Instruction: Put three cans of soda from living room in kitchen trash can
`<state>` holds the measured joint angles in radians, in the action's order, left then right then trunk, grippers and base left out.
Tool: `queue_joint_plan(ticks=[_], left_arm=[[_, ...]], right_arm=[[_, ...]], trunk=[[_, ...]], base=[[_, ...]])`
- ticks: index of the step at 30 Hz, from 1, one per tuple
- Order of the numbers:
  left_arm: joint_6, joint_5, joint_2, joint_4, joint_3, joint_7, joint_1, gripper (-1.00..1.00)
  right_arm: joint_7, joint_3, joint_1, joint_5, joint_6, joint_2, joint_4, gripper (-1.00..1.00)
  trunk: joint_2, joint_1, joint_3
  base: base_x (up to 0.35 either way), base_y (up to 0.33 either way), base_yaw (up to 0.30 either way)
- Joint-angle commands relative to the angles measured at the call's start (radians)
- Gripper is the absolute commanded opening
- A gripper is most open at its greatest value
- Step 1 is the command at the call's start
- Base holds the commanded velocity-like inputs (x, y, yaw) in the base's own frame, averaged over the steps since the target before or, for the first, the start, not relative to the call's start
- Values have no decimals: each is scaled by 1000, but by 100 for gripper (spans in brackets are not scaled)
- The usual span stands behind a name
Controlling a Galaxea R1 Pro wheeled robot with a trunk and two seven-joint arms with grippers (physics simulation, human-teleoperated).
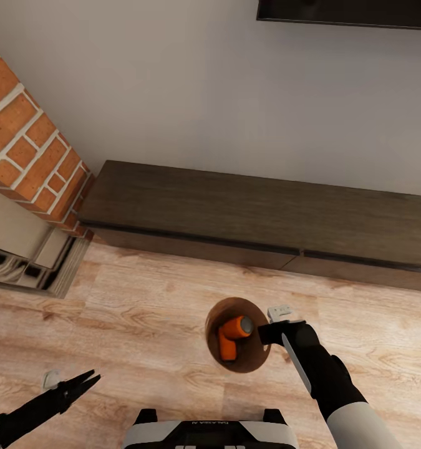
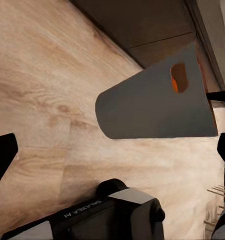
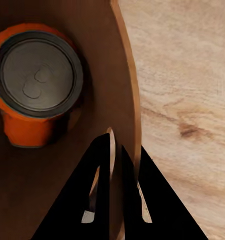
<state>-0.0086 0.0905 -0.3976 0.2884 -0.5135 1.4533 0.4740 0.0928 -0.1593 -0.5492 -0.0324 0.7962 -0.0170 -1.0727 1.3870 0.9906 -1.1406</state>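
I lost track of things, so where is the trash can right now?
In the head view the trash can hangs over the wood floor before the low cabinet, its rim pinched by the right gripper.

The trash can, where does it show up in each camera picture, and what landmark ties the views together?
Head view: the trash can sits low, right of centre, on the wood floor, its rim gripped by the right gripper.
Left wrist view: it shows as a grey, tilted cone in the upper right.
Right wrist view: its brown inside covers the left half, rim pinched between the fingers.
Shared landmark: the orange can inside it.
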Motion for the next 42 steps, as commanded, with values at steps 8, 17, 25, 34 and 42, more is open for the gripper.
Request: queue_joint_plan(ticks=[8,17,25,34,42], left_arm=[[-43,0,-4,-42,-20,-139,0,100],[-45,0,-2,-43,-20,-143,0,100],[-45,0,-1,-43,-20,-143,0,100],[-45,0,-1,-43,-20,-143,0,100],[-45,0,-1,-43,-20,-143,0,100]], right_arm=[[8,-1,0,25,-26,0,1,-100],[8,-4,0,25,-28,1,2,-100],[8,-5,0,25,-28,2,2,-100],[8,-3,0,25,-31,0,2,-100],[7,-1,-52,23,-30,-3,4,-100]], trunk=[[0,0,0],[0,0,12],[0,0,25],[0,0,40],[0,0,53]], base=[[0,0,0],[0,0,0],[0,0,0],[0,0,0],[0,0,0]])
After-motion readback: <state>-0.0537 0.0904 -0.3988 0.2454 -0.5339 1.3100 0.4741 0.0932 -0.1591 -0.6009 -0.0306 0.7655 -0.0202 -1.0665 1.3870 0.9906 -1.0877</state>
